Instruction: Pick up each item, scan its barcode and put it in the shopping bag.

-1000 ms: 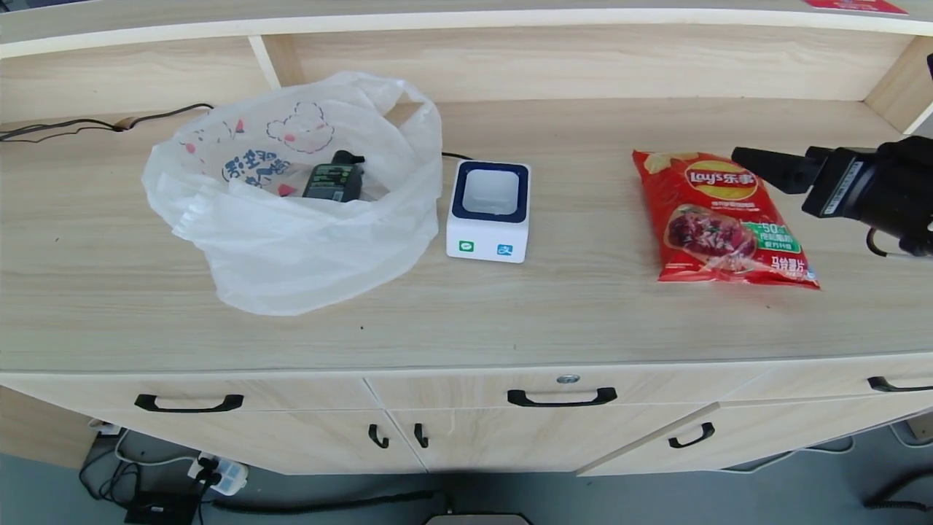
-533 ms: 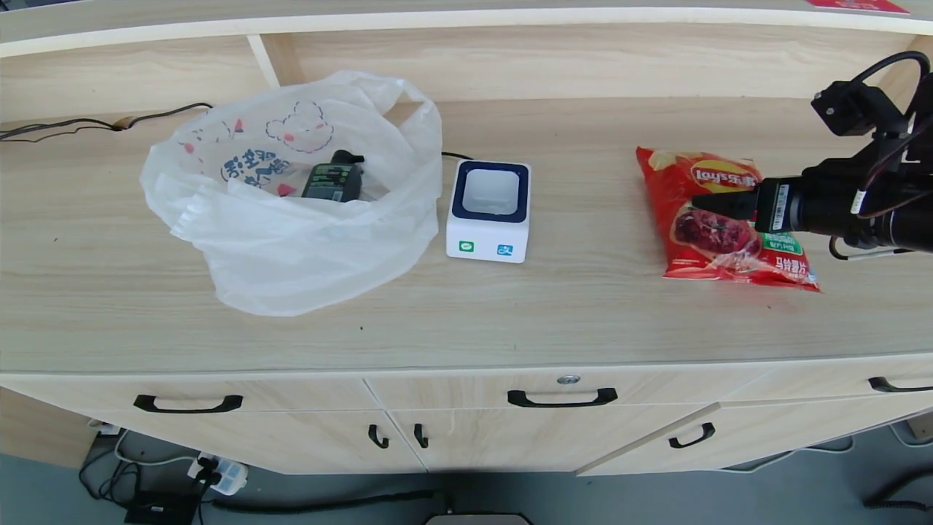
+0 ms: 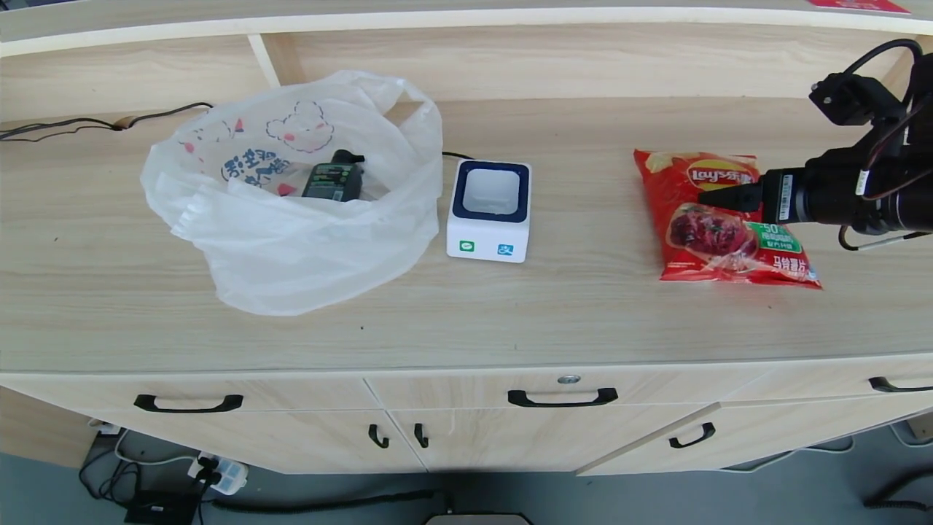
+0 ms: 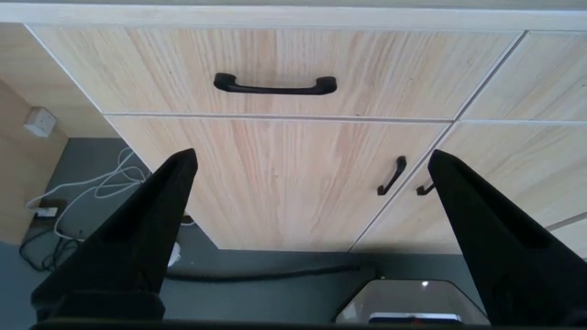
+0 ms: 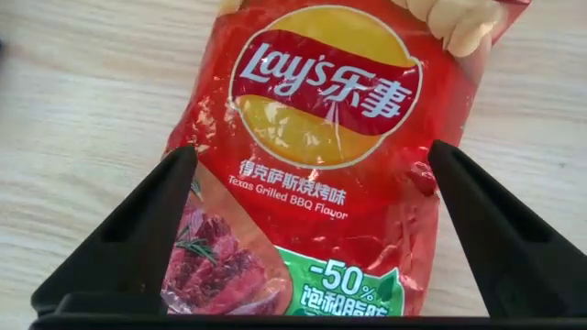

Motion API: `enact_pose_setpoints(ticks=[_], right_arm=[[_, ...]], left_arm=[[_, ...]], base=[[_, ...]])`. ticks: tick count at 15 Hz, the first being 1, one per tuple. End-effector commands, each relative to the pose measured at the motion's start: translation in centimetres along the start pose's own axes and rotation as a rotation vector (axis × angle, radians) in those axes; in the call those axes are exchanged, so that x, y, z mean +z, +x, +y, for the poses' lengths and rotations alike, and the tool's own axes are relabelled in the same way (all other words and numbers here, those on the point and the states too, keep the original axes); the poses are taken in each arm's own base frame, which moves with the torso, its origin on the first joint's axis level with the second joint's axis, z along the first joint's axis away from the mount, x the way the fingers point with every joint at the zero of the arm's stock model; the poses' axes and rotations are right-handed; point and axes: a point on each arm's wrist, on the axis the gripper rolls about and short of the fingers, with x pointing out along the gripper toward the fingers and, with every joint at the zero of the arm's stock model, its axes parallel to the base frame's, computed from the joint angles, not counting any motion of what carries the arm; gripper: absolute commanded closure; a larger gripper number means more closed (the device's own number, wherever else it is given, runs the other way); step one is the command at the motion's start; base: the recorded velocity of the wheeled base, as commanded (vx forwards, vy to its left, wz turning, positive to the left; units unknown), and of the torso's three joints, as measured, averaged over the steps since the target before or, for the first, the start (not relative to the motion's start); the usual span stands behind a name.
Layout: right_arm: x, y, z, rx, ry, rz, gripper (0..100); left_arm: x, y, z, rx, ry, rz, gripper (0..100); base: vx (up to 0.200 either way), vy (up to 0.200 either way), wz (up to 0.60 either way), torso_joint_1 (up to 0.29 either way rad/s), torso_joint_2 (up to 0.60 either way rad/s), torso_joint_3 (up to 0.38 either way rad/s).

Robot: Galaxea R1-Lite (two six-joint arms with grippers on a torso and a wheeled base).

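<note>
A red chips bag (image 3: 718,233) lies flat on the right part of the wooden counter (image 3: 568,313). My right gripper (image 3: 718,197) hovers low over the bag's upper half, coming in from the right. Up close, the right gripper (image 5: 312,156) is open, its fingers spread wide with the chips bag (image 5: 321,174) beneath them. The white shopping bag (image 3: 291,219) stands open at the left with a dark item (image 3: 333,180) inside. A white scanner (image 3: 490,210) sits beside it. My left gripper (image 4: 307,238) is open and hangs just off the counter's front edge, above the drawers (image 4: 275,55).
Black cables (image 3: 109,124) run along the back left of the counter. A raised shelf wall (image 3: 583,62) closes the back. Drawer handles (image 3: 561,397) line the front below the edge. Bare counter lies between the scanner and the chips.
My right gripper swung from behind the bag's far right corner down over the bag's middle, then eased back slightly. The bag, scanner and shopping bag stayed put.
</note>
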Motion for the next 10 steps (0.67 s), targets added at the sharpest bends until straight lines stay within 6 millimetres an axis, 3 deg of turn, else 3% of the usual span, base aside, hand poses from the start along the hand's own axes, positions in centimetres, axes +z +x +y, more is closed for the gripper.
enact_pose_setpoints(ticks=[1,5,10], right_arm=[[-0.5,0.0,0.2,-0.006,-0.008,0.02,0],[-1.2,0.8,1.2,-0.003,-0.008,0.044,0],[-0.6,1.4,2.6,0.033,-0.026,0.029,0]], left_arm=[[0.0,0.0,0.0,0.0,0.001,0.001,0],[0.0,0.0,0.0,0.0,0.003,0.001,0],[0.0,0.0,0.0,0.001,0.003,-0.001,0]], base=[[0.0,0.0,0.0,0.0,0.0,0.0],[0.0,0.0,0.0,0.0,0.0,0.0],[0.0,0.0,0.0,0.0,0.0,0.0]])
